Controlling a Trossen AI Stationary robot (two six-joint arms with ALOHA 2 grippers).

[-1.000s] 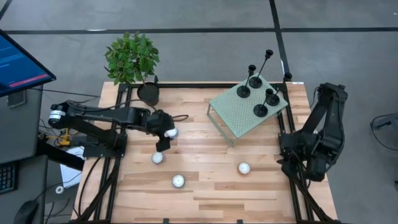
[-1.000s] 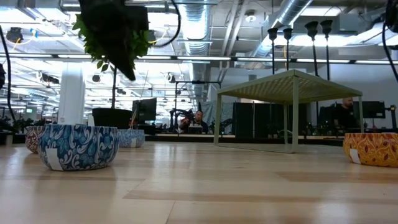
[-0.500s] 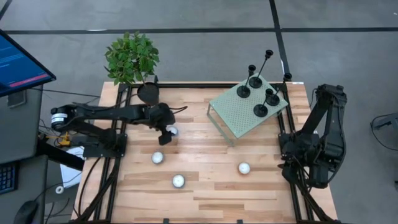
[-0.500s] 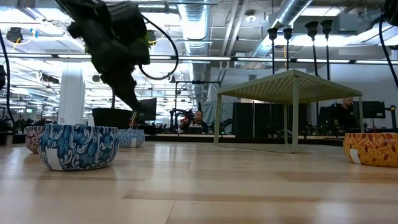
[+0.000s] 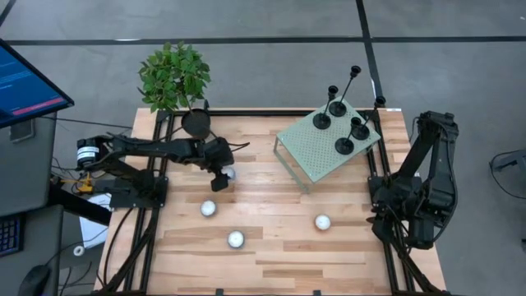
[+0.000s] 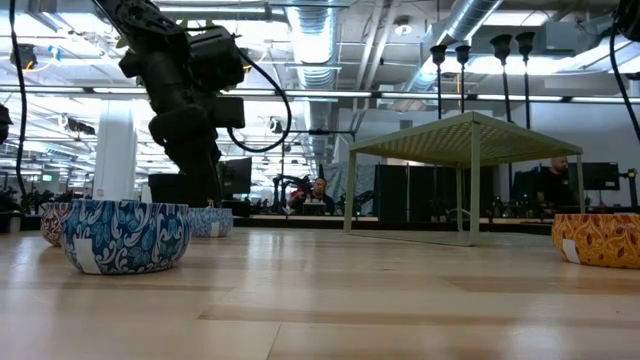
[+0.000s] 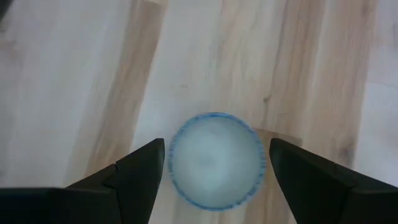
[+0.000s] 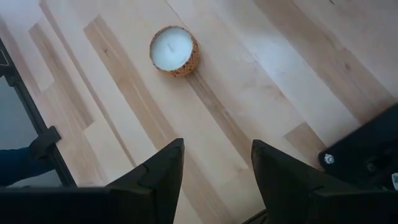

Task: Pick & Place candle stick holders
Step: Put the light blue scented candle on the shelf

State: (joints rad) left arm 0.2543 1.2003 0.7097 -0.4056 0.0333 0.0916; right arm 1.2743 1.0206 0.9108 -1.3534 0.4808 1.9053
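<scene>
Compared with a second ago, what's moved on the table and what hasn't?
The left gripper has come down, open, around the blue-rimmed tealight, not yet closed on it. The right gripper stayed parked at its table edge, open and empty. The four candle stick holders on the green stand and the other tealights haven't shifted.

Grey floor [image 5: 271, 66], ceiling ducts [image 6: 470, 18]

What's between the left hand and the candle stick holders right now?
From above, bare wood runs from the left hand to the green stand; the candle stick holders sit on top.
</scene>
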